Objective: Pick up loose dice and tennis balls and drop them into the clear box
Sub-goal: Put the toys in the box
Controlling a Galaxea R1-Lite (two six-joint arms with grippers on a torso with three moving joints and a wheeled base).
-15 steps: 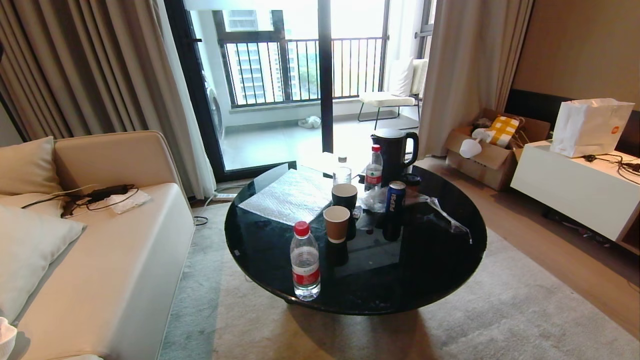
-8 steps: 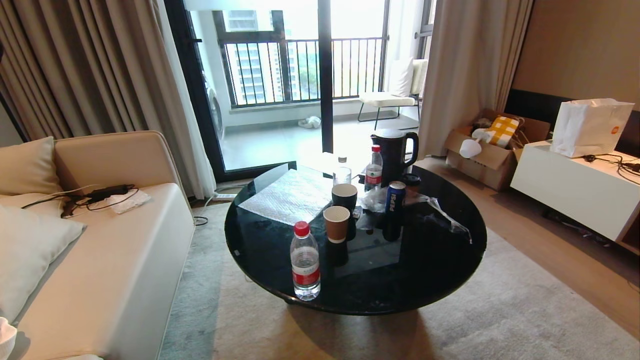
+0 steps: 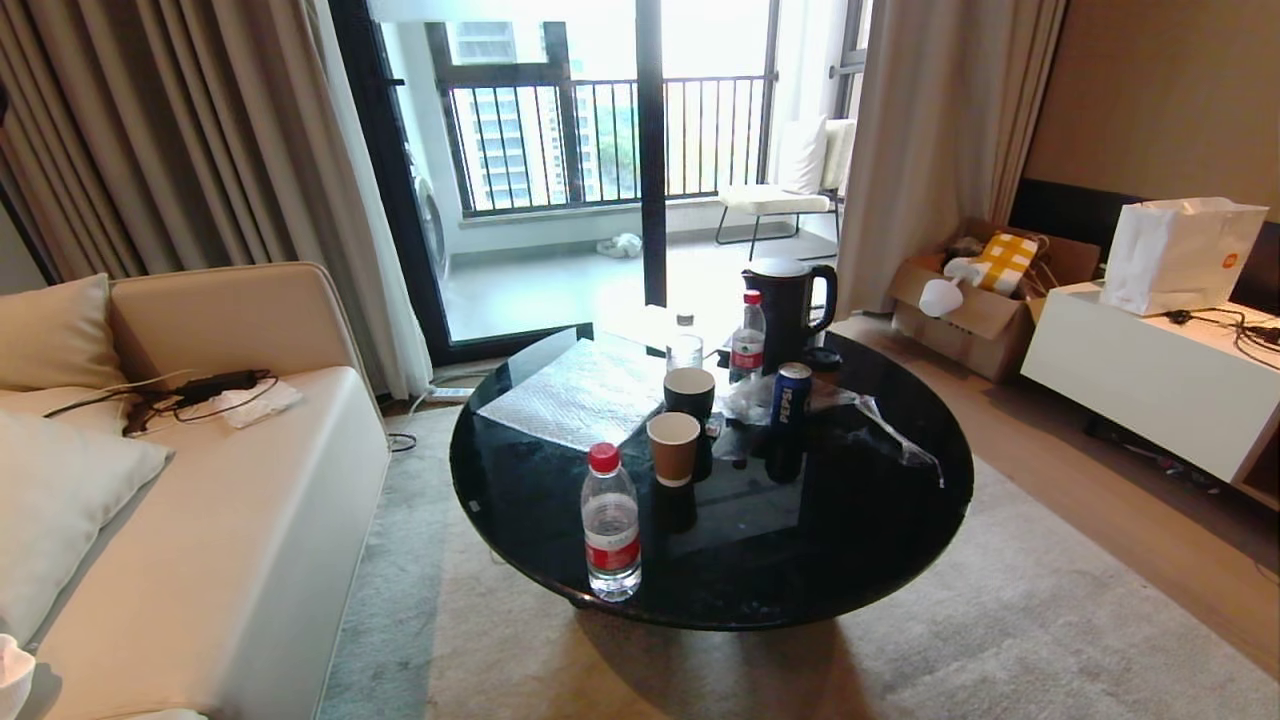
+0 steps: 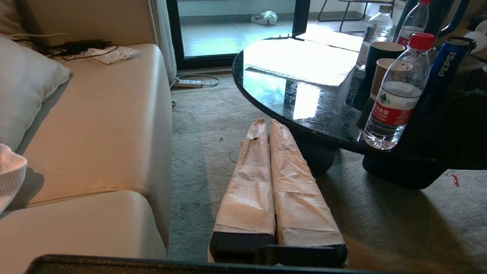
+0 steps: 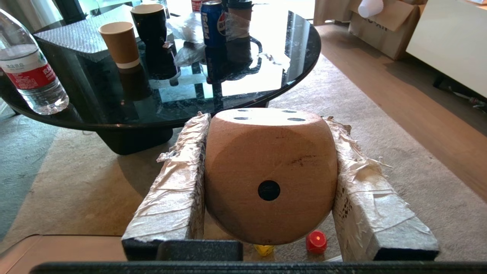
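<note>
Nothing moved since the earlier look | right gripper (image 5: 268, 190) clamped on beige die (image 5: 270, 171) above rug (image 5: 380, 152) | red die (image 5: 316, 241), yellow die (image 5: 264, 249) on floor below | left gripper (image 4: 271, 152) closed, empty | box unseen, carry pending

Left gripper (image 4: 262, 123): two long flat fingers (image 4: 247, 190), each wrapped in crinkled off-white tape with a cloth-like weave, black blocks at the base, black bar across the wrist. Right gripper (image 5: 268, 116): same build, its fingers (image 5: 173, 190) in wrinkled white tape, frayed at edges, black speckled inner faces, black bases.
</note>
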